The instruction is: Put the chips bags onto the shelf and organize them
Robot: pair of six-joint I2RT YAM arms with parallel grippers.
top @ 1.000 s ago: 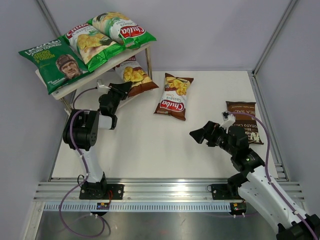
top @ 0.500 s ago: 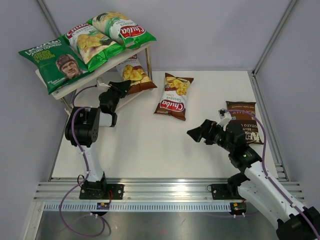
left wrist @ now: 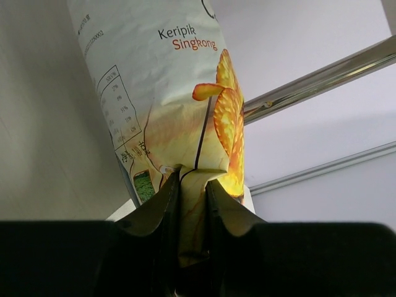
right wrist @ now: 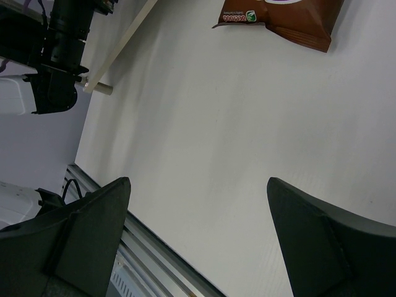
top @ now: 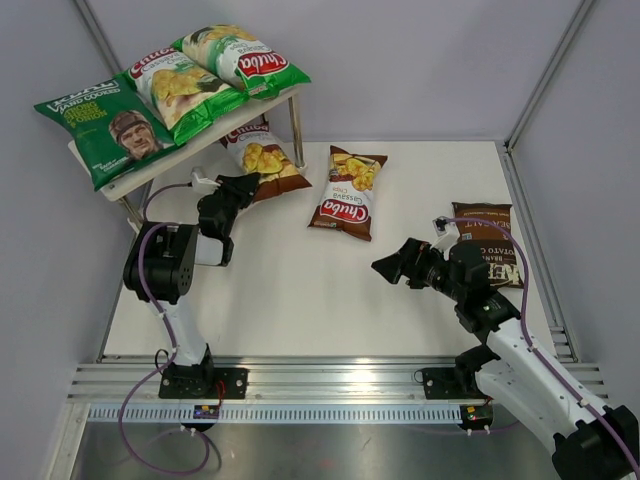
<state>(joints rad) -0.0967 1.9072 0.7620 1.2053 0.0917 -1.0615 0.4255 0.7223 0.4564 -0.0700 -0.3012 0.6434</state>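
Left gripper [left wrist: 193, 185] pinches the side edge near the bottom corner of a brown Chuba bag [top: 265, 158]. The bag's far end lies under the top board of the shelf [top: 235, 120], beside its right-hand leg [top: 297, 130]. Three bags [top: 180, 85] crowd that board and overhang its edges. A second brown Chuba bag [top: 348, 190] lies on the table [top: 300, 290] just right of the leg, apart from the held one. Bare table stretches between the arms. Right gripper [top: 385, 268] hangs spread wide, holding nothing, beside the Kettle bag [top: 485, 215] near the table's right edge. Since a second ago the held bag has slid slightly nearer, and the right gripper has edged left.
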